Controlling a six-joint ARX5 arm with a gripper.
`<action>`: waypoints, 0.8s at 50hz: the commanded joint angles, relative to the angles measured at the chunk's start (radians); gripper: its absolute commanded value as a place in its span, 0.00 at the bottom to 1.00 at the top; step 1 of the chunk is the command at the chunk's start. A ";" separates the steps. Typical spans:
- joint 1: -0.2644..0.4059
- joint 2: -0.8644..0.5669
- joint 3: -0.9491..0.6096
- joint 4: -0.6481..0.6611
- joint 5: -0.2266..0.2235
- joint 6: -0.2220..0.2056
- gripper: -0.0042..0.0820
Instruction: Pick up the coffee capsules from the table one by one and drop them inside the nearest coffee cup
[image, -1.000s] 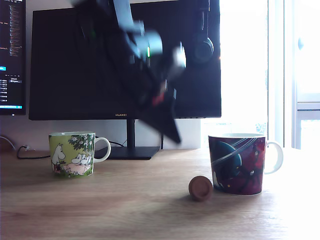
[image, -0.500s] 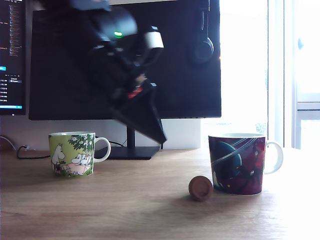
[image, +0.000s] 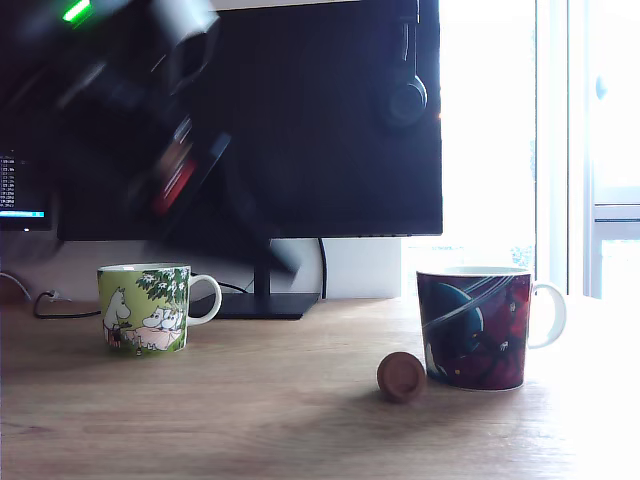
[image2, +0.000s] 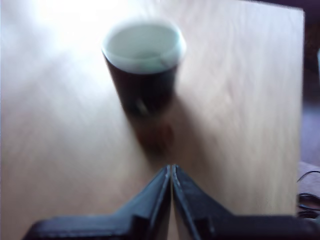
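Filling the back of the exterior view, a large dark monitor (image: 300, 120) is standing on its foot on the wooden table (image: 250, 420), with headphones (image: 405, 95) hanging at its upper edge. A second screen (image: 22, 110) is showing lines of text at that view's left edge. Blurring across the upper left of the exterior view, the black arm (image: 120, 120) is hanging high above the table, a green light glowing on it. In the wrist view the gripper (image2: 171, 175) is showing its two dark fingers pressed together tip to tip, pinching nothing.

Two mugs are sitting well apart on the table. The dark mug (image: 475, 328) with a swirling pattern and a white handle is standing upright toward the exterior view's right; the wrist view is showing its pale inside (image2: 144, 47). The green mug (image: 145, 307) with cartoon figures is standing upright toward the exterior view's left.

One coffee capsule (image: 401, 377) is lying on its side just beside the dark mug's base, whether touching it I cannot tell. It is copper-brown, small and round-faced, its flat circular end facing the exterior camera, so its long axis is running roughly toward the camera. In the wrist view it is only a brownish smear (image2: 159, 136) in front of the mug.
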 joint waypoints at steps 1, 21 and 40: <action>-0.005 -0.016 -0.018 0.053 0.001 -0.024 0.03; -0.009 -0.008 -0.019 0.035 0.019 -0.033 0.10; -0.009 0.056 -0.020 0.077 0.066 -0.050 0.96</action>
